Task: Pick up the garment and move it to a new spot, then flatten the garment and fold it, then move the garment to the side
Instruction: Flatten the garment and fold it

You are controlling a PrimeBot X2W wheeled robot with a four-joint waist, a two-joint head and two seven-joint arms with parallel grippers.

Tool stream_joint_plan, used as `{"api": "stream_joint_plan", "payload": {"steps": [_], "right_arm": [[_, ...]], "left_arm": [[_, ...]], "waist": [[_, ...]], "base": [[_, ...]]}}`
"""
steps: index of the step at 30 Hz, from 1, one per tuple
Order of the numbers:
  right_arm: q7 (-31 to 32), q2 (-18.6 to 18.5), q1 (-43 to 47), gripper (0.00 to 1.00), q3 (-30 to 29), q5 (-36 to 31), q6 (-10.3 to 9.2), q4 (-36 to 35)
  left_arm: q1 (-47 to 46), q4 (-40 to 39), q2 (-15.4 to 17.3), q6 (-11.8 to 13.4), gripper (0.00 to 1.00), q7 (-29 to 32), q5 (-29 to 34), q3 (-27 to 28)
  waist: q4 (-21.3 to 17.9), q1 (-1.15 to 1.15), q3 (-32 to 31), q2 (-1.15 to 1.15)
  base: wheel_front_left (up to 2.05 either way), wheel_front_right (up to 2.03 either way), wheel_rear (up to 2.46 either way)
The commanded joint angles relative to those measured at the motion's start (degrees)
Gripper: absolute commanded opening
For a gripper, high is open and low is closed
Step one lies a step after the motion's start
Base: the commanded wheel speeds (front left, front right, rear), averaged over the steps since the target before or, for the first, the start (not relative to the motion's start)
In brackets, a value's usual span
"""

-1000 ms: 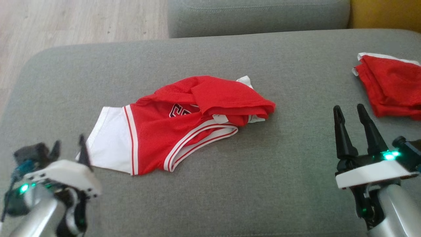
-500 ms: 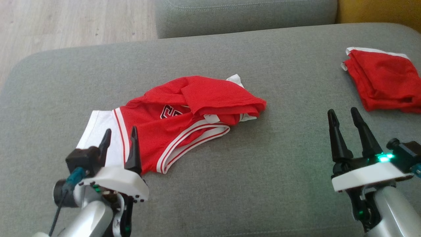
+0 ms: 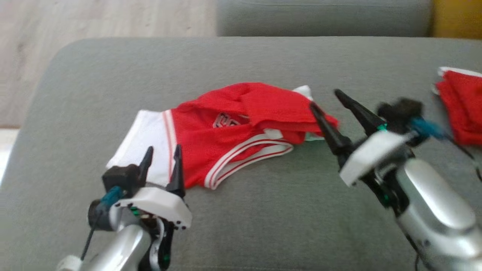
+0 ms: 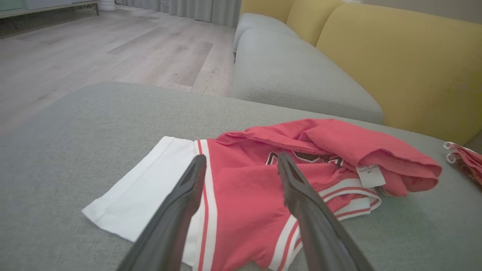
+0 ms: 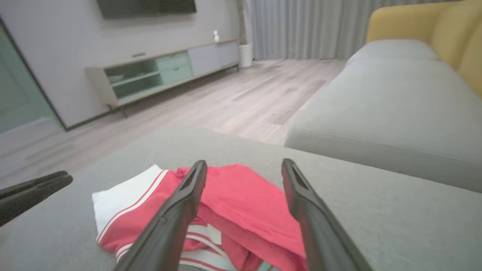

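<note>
The crumpled red mesh garment with white trim (image 3: 233,128) lies on the grey fabric cushion (image 3: 263,218), with its long axis running left to right. The left tool (image 3: 163,150) is open at the white end and the right tool (image 3: 324,98) is open at the red end, so each arm is near its own end.

Two long black fingers (image 3: 176,169) on the left gripper (image 3: 163,148), tapering to points, each with a shallow recess near the tip. Behind them, a white angular mounting block (image 3: 158,205) with small dark screw heads (image 3: 183,227) at one corner and green lights (image 3: 134,213) beneath. Beside it, a black camera housing (image 3: 120,178), a teal connector (image 3: 111,195) and a thin black cable (image 3: 89,241). Same build on the right gripper (image 3: 324,98) (blurred here). Forearms (image 3: 433,203) of smooth, rounded silver metal.
</note>
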Motion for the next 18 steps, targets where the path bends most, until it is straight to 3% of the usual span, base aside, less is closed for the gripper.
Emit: {"api": "stream_joint_plan", "payload": {"steps": [1, 6, 9, 14, 18], "right_arm": [[3.6, -0.3, -3.8, 1.0, 3.2, 0.7, -0.04, 0.3], [10.0, 0.9, -9.9, 1.0, 8.3, 0.9, -0.04, 5.8], [17.3, 1.5, -13.5, 1.0, 11.9, -0.4, -0.04, 13.2], [22.3, 2.1, -16.2, 1.0, 13.3, -3.5, -0.04, 20.2], [22.4, 2.6, -17.4, 1.0, 13.1, -6.0, -0.04, 23.5]], "left_arm": [[-3.8, -0.7, -0.3, -0.7, 1.0, -0.7, 0.1, 1.7], [-4.9, 1.1, -3.0, -2.2, 1.0, -1.0, 0.1, 0.6], [-5.3, 3.0, -5.3, -3.4, 1.0, -1.3, 0.2, 0.1], [-4.8, 4.6, -6.4, -4.4, 1.0, -1.6, 0.4, 1.0], [-4.6, 5.2, -7.0, -4.9, 1.0, -1.6, 0.9, 1.8]], "waist": [[3.6, 0.0, 0.9, 0.0], [7.9, 0.0, 1.6, 0.0], [11.5, 0.0, 1.8, 0.0], [13.9, 0.0, 1.8, 0.0], [15.0, 0.0, 1.9, 0.0]], "base": [[0.0, 0.0, 0.0], [0.0, 0.0, 0.0], [0.0, 0.0, 0.0], [0.0, 0.0, 0.0], [0.0, 0.0, 0.0]]}}
